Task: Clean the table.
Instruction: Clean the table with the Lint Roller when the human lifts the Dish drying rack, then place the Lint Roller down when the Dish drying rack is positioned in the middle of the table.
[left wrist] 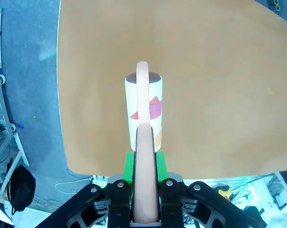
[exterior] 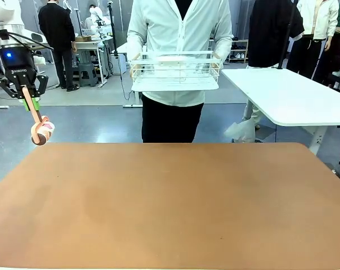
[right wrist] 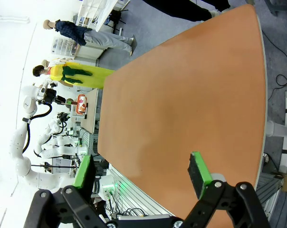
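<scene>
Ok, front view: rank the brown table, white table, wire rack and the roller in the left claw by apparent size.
1. brown table
2. white table, though the picture's edge cuts it off
3. wire rack
4. roller, gripped by the left claw

A lab hall: white table (exterior: pixel 291 95), cluttered workbenches (exterior: pixel 90 44), people (exterior: pixel 56 28) standing about.
</scene>
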Controlling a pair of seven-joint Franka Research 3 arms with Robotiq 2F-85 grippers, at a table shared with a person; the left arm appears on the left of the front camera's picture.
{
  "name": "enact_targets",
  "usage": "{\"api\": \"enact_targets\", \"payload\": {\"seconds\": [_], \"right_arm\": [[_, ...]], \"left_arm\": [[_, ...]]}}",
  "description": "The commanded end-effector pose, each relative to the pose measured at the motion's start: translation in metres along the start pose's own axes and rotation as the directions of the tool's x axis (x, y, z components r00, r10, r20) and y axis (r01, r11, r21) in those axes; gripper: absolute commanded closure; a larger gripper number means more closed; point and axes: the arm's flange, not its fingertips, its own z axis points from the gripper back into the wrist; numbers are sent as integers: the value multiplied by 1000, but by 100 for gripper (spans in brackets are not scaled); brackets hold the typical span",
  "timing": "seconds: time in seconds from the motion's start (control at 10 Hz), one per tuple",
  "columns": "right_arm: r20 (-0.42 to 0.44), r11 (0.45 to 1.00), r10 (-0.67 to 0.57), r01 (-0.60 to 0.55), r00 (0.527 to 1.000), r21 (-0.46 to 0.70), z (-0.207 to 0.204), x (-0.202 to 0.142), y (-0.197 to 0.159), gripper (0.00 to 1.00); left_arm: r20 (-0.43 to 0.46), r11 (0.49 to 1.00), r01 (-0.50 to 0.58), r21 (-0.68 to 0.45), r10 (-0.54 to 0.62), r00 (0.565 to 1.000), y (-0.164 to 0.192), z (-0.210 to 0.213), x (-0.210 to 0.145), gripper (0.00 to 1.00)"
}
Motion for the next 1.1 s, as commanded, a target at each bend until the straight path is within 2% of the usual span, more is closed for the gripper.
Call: {"api": "enact_targets", "payload": {"seconds": [0.0,1.0], "right_arm": [[-3,1000,-2,2,1000,-8,0,0,4,0],[-3,1000,-2,2,1000,-8,0,0,4,0]], "left_arm": [[-1,1000,-1,13,1,1000,1,3,-1,81],[-1,1000,-1,13,1,1000,1,3,-1,81]]}}
